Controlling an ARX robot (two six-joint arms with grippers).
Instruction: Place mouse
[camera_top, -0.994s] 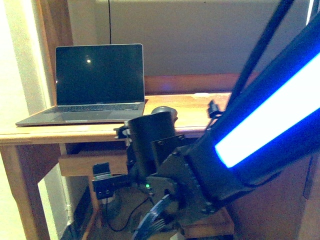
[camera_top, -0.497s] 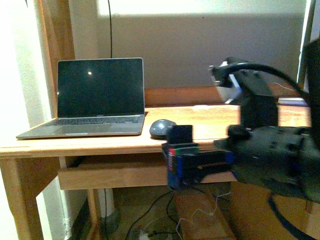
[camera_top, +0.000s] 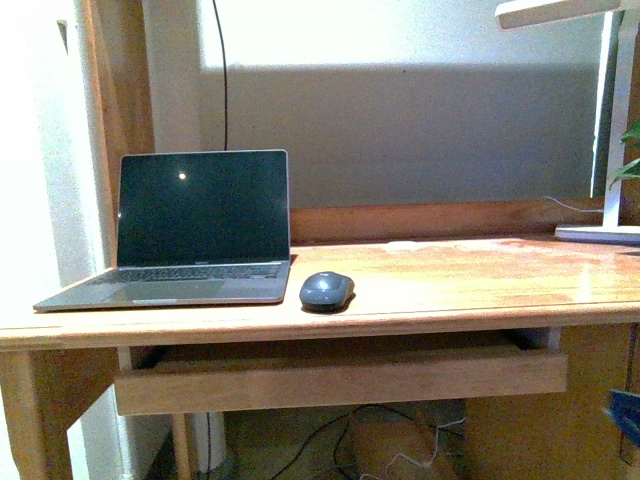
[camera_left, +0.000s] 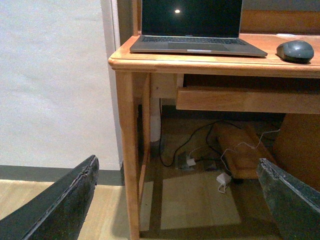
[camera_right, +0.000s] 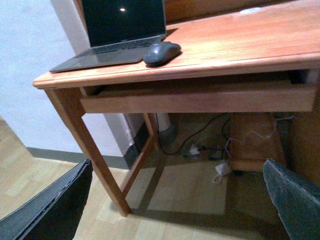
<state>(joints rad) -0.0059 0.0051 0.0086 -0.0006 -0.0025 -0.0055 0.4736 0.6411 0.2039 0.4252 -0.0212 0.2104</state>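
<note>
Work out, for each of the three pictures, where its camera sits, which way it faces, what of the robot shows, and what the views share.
Front view: at about desk height, facing the wooden desk square on; a bit of arm shows at the right edge.
Left wrist view: just above desk level, before the desk's left end, looking at and under it; two dark open fingers frame the picture.
Right wrist view: above desk level, looking down at the desk and floor; open fingers at the corners.
All share the small dark grey oval mouse beside the open grey laptop.
</note>
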